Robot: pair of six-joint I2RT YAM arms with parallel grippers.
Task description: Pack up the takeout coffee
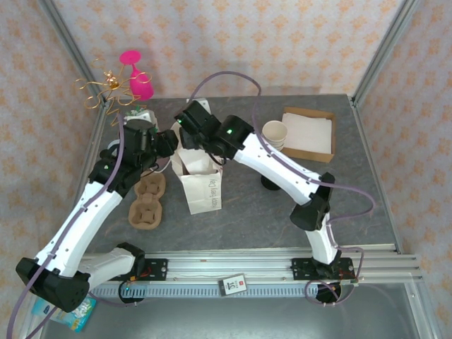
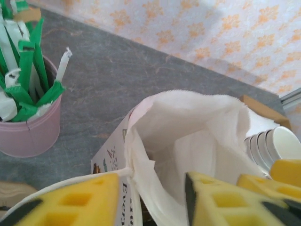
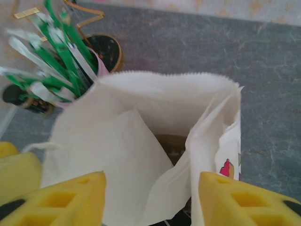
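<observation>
Grey table (image 1: 247, 219) with white paper bag (image 1: 201, 185), pulp cup carrier (image 1: 147, 203), open cardboard box (image 1: 309, 134), pink pot of sticks (image 2: 28, 129).

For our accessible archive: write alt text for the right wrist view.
An open white paper bag seen from above, its mouth between the spread yellow fingers of the right end effector. Behind it on the grey table stand green-and-white wrapped straws; a brown object sits deep inside the bag.

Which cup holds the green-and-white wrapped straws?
The pale pink cup, upright beside the white paper bag; the stacked cream paper cups stand upright, holding none.
</observation>
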